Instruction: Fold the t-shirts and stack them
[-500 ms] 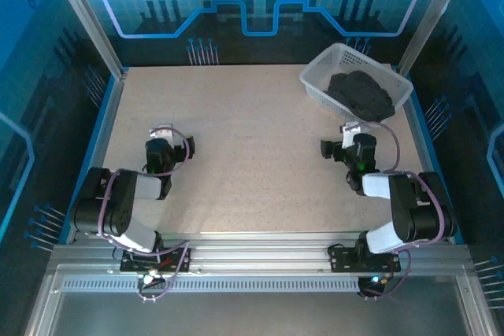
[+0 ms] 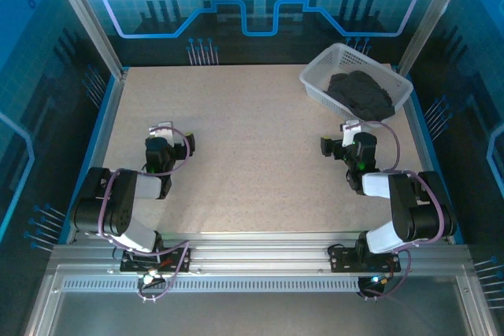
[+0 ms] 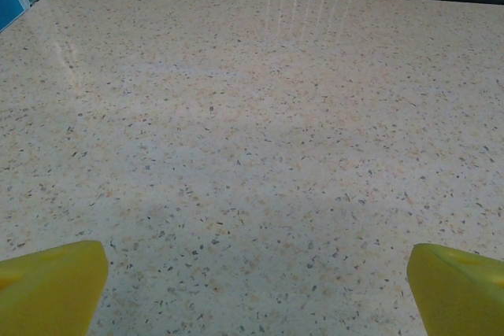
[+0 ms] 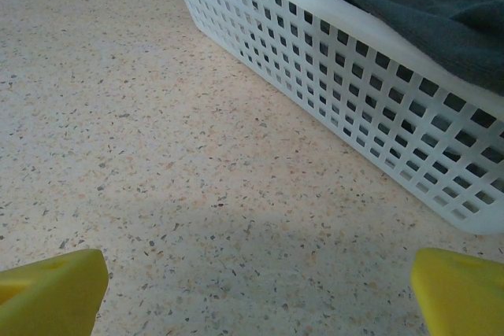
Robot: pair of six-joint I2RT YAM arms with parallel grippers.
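Charcoal t-shirt (image 2: 361,94) lies crumpled in the white basket (image 2: 317,68) (far right corner of the bench (image 2: 252,131)). Left end effector (image 3: 258,285) and right end effector (image 4: 260,285) stand spread apart, empty.

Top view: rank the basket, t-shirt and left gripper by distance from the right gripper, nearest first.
1. Basket, just beyond the right gripper, toward the far-right corner.
2. T-shirt, bunched inside that basket.
3. Left gripper, far off on the left side.
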